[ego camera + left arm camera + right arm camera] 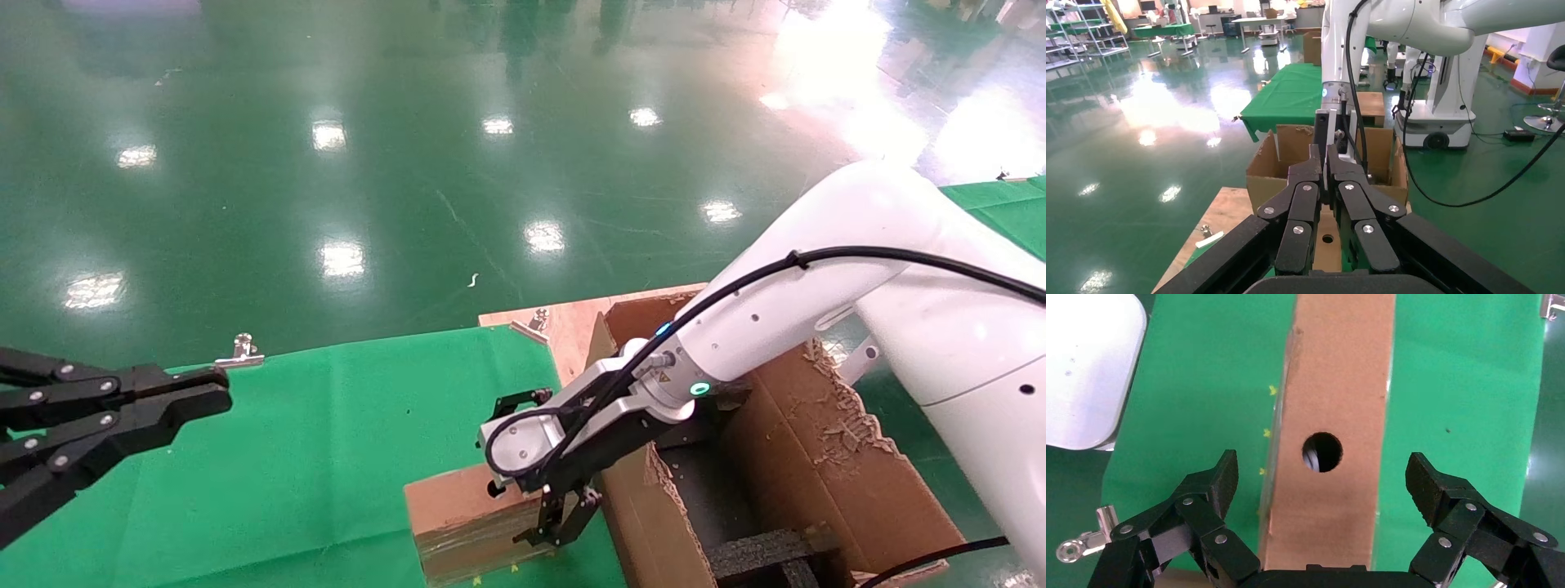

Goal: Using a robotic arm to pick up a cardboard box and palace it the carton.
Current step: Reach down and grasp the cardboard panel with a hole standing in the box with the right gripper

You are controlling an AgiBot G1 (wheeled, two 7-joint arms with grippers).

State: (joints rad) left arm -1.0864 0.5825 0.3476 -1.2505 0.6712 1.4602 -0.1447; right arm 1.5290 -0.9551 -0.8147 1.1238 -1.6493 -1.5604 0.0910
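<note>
The robotic arm (817, 302) reaches in from the 3 o'clock side, its white forearm slanting down across the carton (817, 457) toward the table's near edge. The wrist is bent so that the right gripper (552, 510) points down over the cardboard box (458, 514).

In the right wrist view the right gripper (1321, 478) is spread wide, one finger on each long side of the cardboard box (1333, 386). Both pads stand clear of the cardboard, with green cloth (1462, 398) showing in the gaps. It holds nothing. The box's round hole (1322, 452) sits midway between the fingers.

The box lies flat on the green cloth (327, 425) at about 6 o'clock on the table, just beside the carton's near wall. The carton stands at 4 o'clock, flaps ragged, black foam (760, 555) inside.

The left gripper (204, 392) hangs idle at 9 o'clock, above the cloth and well apart from the box. Its fingers (1306, 184) are pressed together, empty.
</note>
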